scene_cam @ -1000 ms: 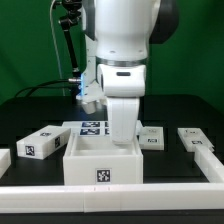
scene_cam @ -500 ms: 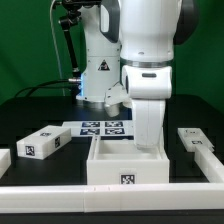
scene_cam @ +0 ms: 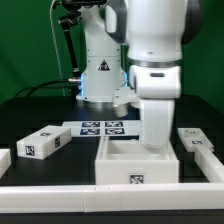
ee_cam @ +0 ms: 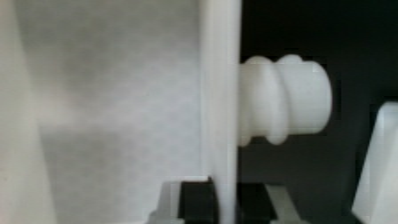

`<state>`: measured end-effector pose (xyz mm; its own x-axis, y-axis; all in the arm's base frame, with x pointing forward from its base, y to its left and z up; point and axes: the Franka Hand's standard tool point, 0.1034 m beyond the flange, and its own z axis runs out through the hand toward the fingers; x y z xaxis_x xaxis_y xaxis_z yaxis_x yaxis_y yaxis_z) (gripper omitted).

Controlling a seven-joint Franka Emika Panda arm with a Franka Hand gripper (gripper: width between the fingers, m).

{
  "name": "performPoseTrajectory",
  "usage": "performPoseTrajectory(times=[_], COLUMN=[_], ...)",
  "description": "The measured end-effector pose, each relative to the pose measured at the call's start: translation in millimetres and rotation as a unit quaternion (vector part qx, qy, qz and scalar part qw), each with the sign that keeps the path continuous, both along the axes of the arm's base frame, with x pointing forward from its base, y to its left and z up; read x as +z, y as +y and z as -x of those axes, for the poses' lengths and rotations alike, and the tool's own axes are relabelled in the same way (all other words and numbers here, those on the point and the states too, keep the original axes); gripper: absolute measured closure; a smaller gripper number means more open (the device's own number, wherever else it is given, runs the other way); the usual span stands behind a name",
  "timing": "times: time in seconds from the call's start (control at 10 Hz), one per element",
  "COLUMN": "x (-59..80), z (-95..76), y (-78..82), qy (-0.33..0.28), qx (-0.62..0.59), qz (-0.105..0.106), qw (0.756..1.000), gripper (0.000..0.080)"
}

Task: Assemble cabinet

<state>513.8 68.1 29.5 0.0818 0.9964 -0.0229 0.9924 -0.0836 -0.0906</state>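
Open-box cabinet shell [scene_cam: 138, 168] under the arm, gripper [ee_cam: 224, 204] apparently clamped on its far wall, blurred fingers [ee_cam: 191, 204] either side, drawer block [scene_cam: 40, 143] on black worktop [scene_cam: 35, 112] at exterior view's left

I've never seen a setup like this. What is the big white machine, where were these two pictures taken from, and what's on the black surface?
The white machine is a robot arm that builds furniture from loose parts. One picture comes from a camera standing off the arm; the close, blurry one comes from a camera on its wrist. On the black table are white parts with square tags: an open-box shell, a drawer block to the exterior view's left, another tagged part to its right. The flat sheet of four tags behind is the marker board, not furniture. The wrist view shows the end effector closed on one thin wall of the shell, its dark fingers on either side.
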Motion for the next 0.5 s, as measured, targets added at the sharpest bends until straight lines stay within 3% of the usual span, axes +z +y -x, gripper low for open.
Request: performPoseTrajectory(times=[0.5], x=[0.2], z=[-7.8], y=[33.5], qy=[0.0], qx=[0.029], qz=[-0.007], qw=[1.0], gripper=[0.0757])
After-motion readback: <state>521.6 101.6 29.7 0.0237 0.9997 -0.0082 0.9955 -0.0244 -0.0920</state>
